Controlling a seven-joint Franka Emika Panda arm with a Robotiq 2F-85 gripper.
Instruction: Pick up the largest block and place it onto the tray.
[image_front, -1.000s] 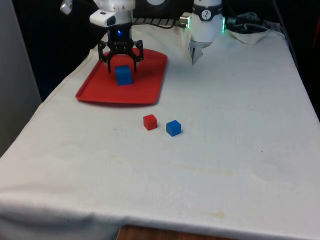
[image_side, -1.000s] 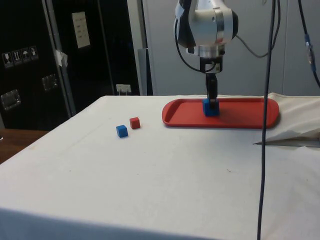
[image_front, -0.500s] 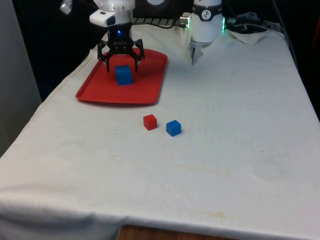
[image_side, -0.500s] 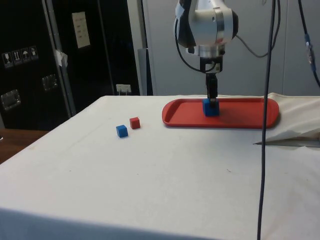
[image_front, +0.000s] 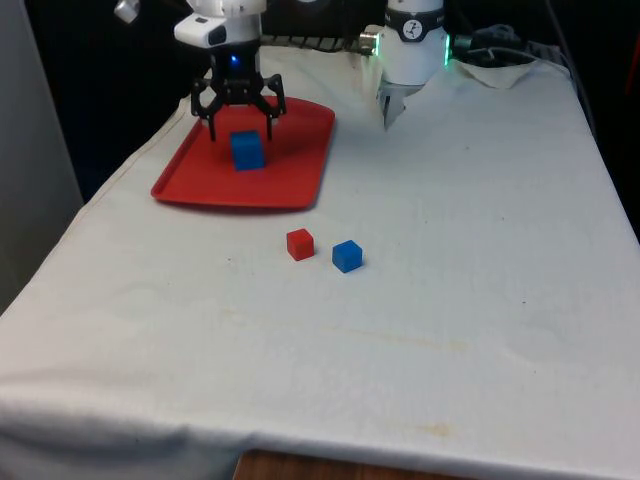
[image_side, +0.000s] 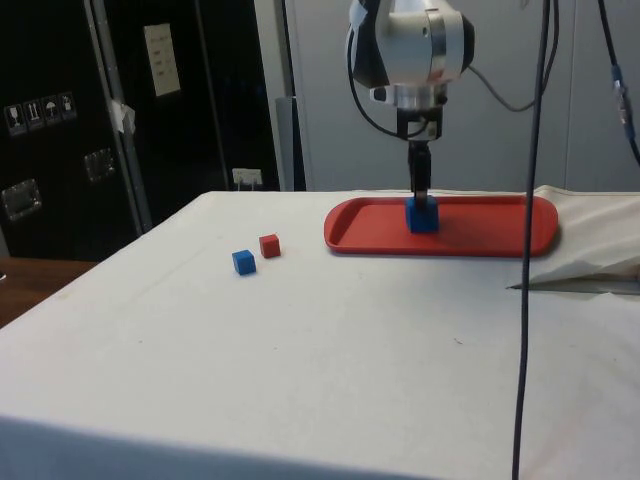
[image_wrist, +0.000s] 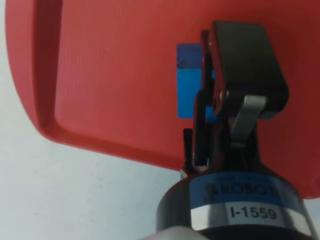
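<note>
Now you are at the release step: the large blue block (image_front: 247, 150) sits on the tray (image_front: 190, 180).
Your gripper (image_front: 239, 125) hangs above it, jaws wide; next, lift clear.

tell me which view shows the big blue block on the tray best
The front view: the big blue block sits whole on the red tray, below the open gripper. The side view has it smaller, with a finger before its top. The wrist view hides part behind a finger.
</note>
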